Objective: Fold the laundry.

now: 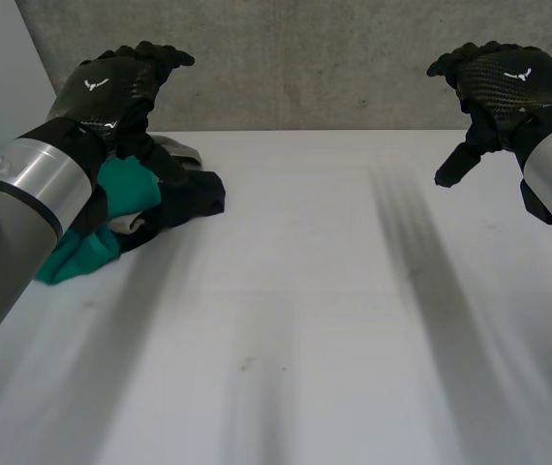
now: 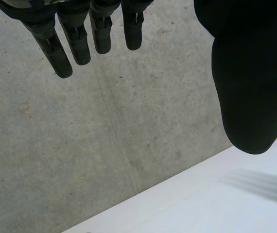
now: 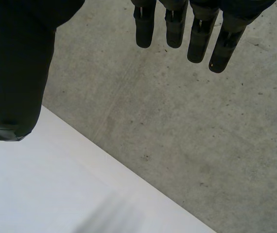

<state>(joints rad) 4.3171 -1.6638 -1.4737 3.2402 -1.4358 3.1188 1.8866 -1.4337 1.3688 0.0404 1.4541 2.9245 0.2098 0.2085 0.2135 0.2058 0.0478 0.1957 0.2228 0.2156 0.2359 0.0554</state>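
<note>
- The laundry is a small pile (image 1: pixel 174 194) on the white table (image 1: pixel 334 310). It sits far over on my left side, close to the grey wall (image 1: pixel 334 58).
- In the pile I see a teal cloth (image 1: pixel 82 257), a dark cloth (image 1: pixel 199 199) bunched up beside it, and a pale grey bit (image 1: pixel 181 150) at the back. They are all scrunched together. Nothing is folded yet.
- My left hand (image 1: pixel 116 87) is up in the air, right by the pile. Its fingers (image 2: pixel 77 46) hang straight and loose. The thumb (image 2: pixel 248 87) stands apart, and nothing is in them.
- My right hand (image 1: pixel 508 82) is up too, far from the pile, on the other side of the table. Its fingers (image 3: pixel 175 29) are straight and loose as well. It holds nothing.
- I think the job is at its very start. First I need to get one cloth out of the heap.
- Cloth is soft and light. It will flop and sag when I lift it, and it will not break. It may drag the other pieces along if they are tangled.
- The teal cloth looks like the one to take, since it sticks out toward me. I would pinch it at an edge or a corner, not in the middle, so it can hang open.
- Then I would lay it flat on the bare part of the table, where there is lots of room.
</note>
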